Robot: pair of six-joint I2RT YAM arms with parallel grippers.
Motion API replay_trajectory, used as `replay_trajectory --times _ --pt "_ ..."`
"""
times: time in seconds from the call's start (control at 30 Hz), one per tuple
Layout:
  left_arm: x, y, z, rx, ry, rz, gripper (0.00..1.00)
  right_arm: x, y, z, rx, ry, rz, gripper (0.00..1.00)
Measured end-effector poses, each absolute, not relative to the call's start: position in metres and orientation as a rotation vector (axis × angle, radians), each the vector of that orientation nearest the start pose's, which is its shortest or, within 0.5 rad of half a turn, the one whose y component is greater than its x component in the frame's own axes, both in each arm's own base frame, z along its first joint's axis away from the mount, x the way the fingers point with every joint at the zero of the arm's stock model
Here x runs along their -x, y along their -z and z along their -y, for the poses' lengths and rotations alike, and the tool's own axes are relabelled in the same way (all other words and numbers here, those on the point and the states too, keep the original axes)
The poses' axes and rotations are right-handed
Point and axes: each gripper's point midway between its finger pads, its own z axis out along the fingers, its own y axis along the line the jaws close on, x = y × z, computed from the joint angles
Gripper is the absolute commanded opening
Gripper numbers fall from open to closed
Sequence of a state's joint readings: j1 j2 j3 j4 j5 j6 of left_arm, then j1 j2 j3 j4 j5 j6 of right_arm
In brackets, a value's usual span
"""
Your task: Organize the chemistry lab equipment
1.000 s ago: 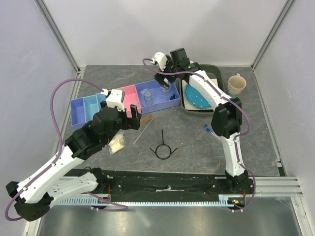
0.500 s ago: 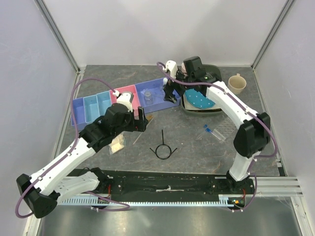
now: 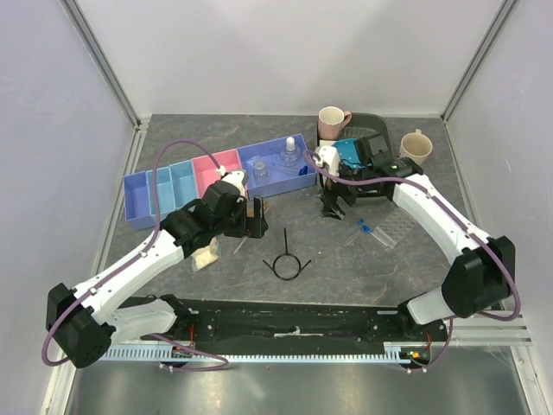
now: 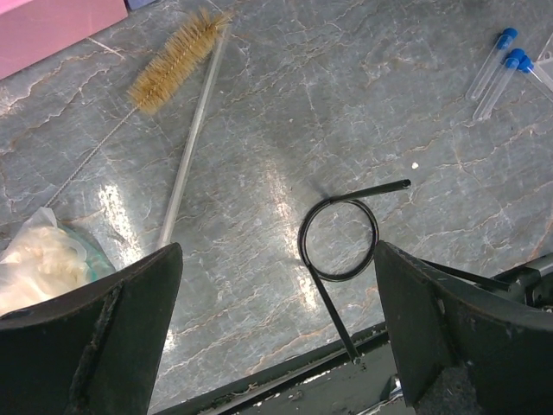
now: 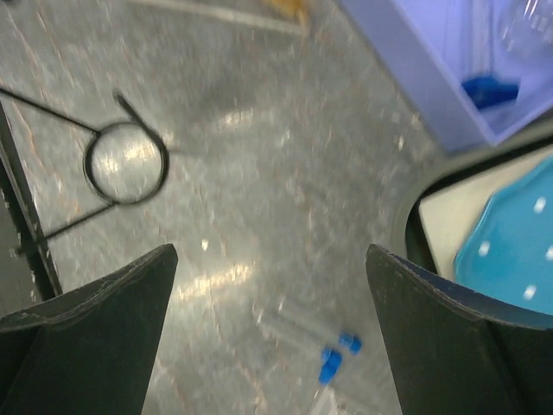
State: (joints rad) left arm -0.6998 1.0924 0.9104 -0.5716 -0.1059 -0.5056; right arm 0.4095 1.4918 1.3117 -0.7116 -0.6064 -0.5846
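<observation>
Left gripper (image 3: 253, 216) is hanging over the grey marbled table (image 3: 346, 268), jaws standing wide apart with nothing between them. In its wrist view the black wire loop (image 4: 339, 239) is lying flat below the gap; it's a thin round coil with three straight legs sticking out. Up-left of it a clear thin rod (image 4: 188, 151) is lying right alongside a bristle brush (image 4: 177, 62) (tan bristles, twisted wire stem). The small clear bag (image 4: 41, 259), crumpled with pale stuff inside, is sitting by the left finger and partly hiding behind it. Right gripper (image 3: 331, 206) is gaping wide too and gripping nothing. It's hovering between the divided bin tray (image 3: 143, 212) and the blue-capped vials (image 3: 366, 229), which are lying on the table just beside the clear tube rack (image 3: 393, 232). The tray's plastic compartments are running blue, pink, purple. In the purple end the clear beaker (image 3: 262, 173) and the white-capped clear bottle (image 3: 290, 154) are standing upright. The right arm is covering most of the blue dotted plate (image 3: 349, 152) and the dark tray (image 3: 373, 121) under it. Pink mug (image 3: 331, 121) and beige mug (image 3: 415, 145) are standing at the back. The right wrist view is coming through blurred: something blue is showing in the purple bin, can't tell what.
</observation>
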Motion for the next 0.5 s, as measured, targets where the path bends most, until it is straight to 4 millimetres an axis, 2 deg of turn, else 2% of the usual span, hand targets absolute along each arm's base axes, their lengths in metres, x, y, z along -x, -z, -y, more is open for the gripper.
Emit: replay_trajectory --times 0.2,0.27,0.4,0.5 --pt "-0.235 -0.164 0.201 -0.176 0.488 -2.369 0.97 -0.288 -0.156 -0.162 1.271 -0.608 -2.092 0.95" --pt "-0.235 -0.164 0.201 -0.176 0.488 -2.368 0.97 -0.282 -0.146 -0.15 1.258 -0.59 -2.143 0.93" --pt "-0.236 -0.165 0.201 -0.174 0.494 -2.364 0.97 -0.262 -0.125 -0.136 1.264 -0.586 -2.229 0.92" --pt "-0.237 -0.169 0.204 -0.177 0.514 -2.359 0.97 -0.251 -0.118 -0.134 1.265 -0.605 -2.258 0.89"
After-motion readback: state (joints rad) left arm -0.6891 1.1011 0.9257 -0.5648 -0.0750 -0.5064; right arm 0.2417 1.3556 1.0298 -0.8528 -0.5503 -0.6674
